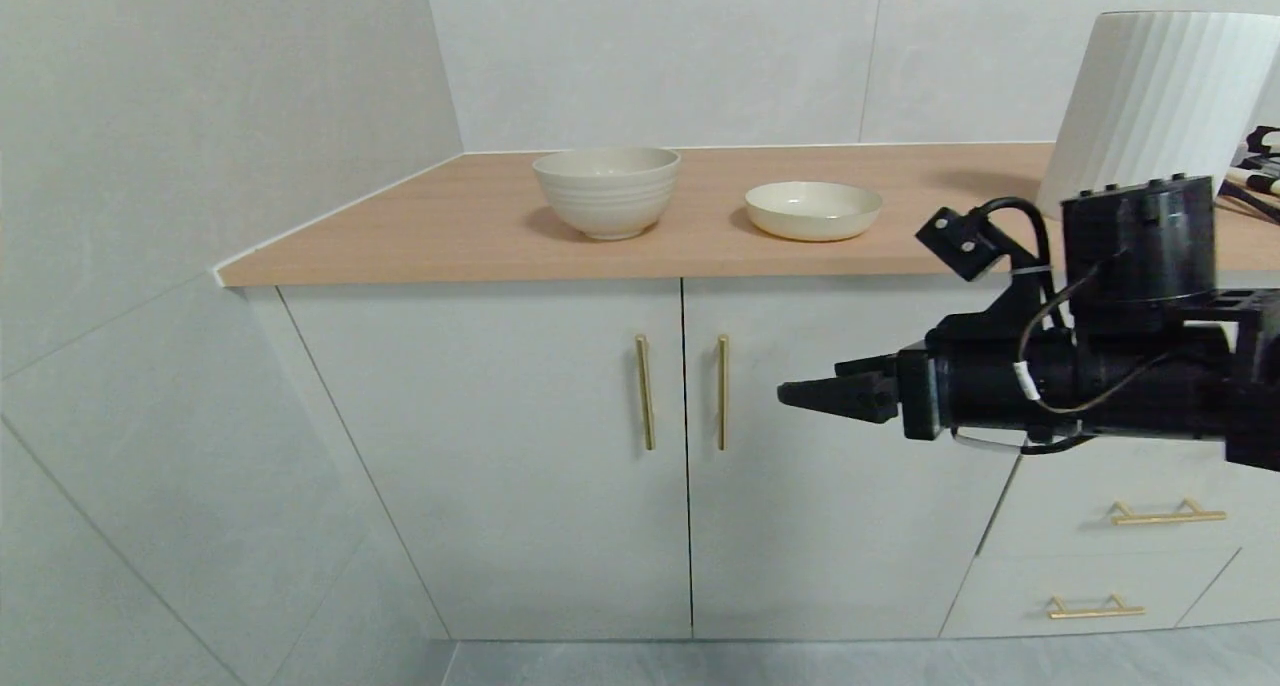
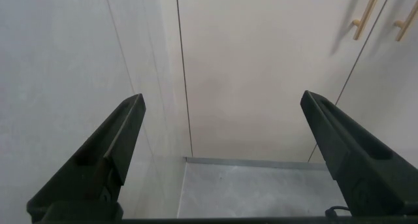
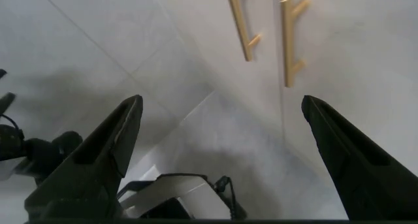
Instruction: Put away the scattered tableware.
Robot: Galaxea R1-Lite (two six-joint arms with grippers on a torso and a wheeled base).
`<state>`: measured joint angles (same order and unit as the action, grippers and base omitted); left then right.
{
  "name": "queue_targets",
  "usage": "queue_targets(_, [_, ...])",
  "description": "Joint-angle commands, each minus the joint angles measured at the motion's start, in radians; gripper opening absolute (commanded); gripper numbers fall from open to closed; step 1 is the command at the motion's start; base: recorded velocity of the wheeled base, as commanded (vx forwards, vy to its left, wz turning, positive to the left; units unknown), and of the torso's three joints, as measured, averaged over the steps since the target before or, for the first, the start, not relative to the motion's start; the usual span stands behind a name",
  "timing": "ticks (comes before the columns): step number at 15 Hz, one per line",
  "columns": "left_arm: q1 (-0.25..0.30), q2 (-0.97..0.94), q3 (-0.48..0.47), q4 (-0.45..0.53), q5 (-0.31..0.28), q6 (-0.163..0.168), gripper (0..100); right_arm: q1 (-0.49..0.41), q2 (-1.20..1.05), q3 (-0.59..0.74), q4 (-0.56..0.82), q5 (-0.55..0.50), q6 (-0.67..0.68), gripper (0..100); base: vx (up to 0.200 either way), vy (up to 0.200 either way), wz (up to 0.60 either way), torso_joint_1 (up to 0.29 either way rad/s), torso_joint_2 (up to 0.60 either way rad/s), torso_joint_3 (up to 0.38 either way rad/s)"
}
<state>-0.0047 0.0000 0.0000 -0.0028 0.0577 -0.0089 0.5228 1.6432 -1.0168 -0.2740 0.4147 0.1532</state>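
Note:
A deep ribbed beige bowl [image 1: 607, 191] and a shallow cream dish [image 1: 812, 209] stand apart on the wooden countertop [image 1: 450, 226]. My right gripper [image 1: 815, 396] hangs below the counter edge, in front of the right cabinet door, pointing at the gold handles [image 1: 722, 392]. In the right wrist view the right gripper [image 3: 221, 105] is open with nothing between its fingers, and the two gold handles [image 3: 290, 38] lie ahead. My left gripper [image 2: 222, 100] is open and empty, low by the cabinet's left side, near the floor [image 2: 248, 191].
A tall white ribbed object [image 1: 1160, 96] stands at the counter's right end, with dark utensils [image 1: 1260, 166] beside it. Two cabinet doors [image 1: 500, 446] are shut. Drawers with gold handles [image 1: 1167, 514] sit at lower right. A tiled wall [image 1: 150, 266] closes the left side.

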Motion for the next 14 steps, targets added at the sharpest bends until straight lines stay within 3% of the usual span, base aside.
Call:
queue_targets(1, [0.0,0.0,0.0,0.0,0.001,0.0,100,0.026,0.164,-0.068,-0.034,-0.001,0.003,100,0.0,0.0,0.0,0.0,0.0,0.0])
queue_targets(5, [0.0,0.0,0.0,0.0,0.001,0.0,100,0.048,0.345,-0.094,-0.223,-0.005,0.025,100,0.0,0.0,0.0,0.0,0.0,0.0])
queue_targets(9, [0.0,0.0,0.0,0.0,0.001,0.0,100,0.048,0.42,-0.101,-0.406,-0.019,0.129,100,0.0,0.0,0.0,0.0,0.0,0.0])
queue_targets(14, [0.0,0.0,0.0,0.0,0.001,0.0,100,0.048,0.474,-0.123,-0.464,-0.034,0.163,100,0.0,0.0,0.0,0.0,0.0,0.0])
